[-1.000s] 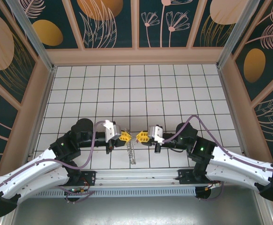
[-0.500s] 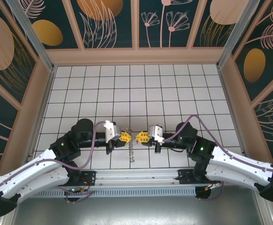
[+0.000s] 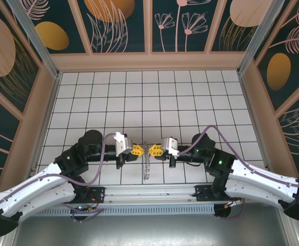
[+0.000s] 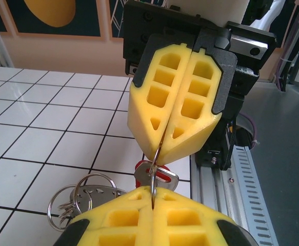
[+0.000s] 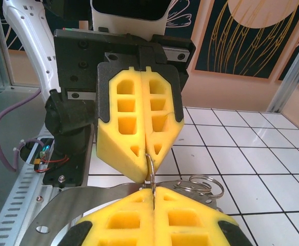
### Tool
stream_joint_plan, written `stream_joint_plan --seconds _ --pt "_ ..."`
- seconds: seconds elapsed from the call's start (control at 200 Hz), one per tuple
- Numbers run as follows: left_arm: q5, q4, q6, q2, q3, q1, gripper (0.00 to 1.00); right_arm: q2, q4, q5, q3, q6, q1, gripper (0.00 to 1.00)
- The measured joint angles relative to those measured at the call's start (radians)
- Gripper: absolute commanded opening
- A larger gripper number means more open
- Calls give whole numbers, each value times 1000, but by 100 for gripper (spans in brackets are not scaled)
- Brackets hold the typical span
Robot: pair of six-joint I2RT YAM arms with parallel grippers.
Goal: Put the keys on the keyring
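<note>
My two grippers meet tip to tip high over the tiles near the front edge: left gripper (image 3: 137, 150), right gripper (image 3: 155, 150). Both are shut on the same thin wire of the keyring (image 4: 153, 180), which runs between my left gripper (image 4: 153, 192) and the right one's yellow fingertips (image 4: 162, 146). A small red-headed key (image 4: 164, 175) hangs right at that wire; I cannot tell whether it is threaded on. In the right wrist view the wire (image 5: 153, 175) goes from my right gripper (image 5: 153, 190) up into the left fingertips (image 5: 148, 151). A string of silver loops (image 3: 146, 164) dangles below.
Silver loops and a flat metal tag (image 4: 95, 196) hang in the air beside the left gripper. Split rings (image 5: 191, 187) and a grey metal plate (image 5: 72, 210) hang beside the right gripper. The aluminium base rail (image 4: 216, 179) runs close in front.
The right gripper has not moved. The dangling loops have shifted slightly right, under the meeting point.
</note>
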Motion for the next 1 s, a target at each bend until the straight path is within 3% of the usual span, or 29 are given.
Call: stream_joint_plan --seconds 1.001 --pt "-7 0 6 4 0 -3 0 -10 -24 -26 2 22 -22 0"
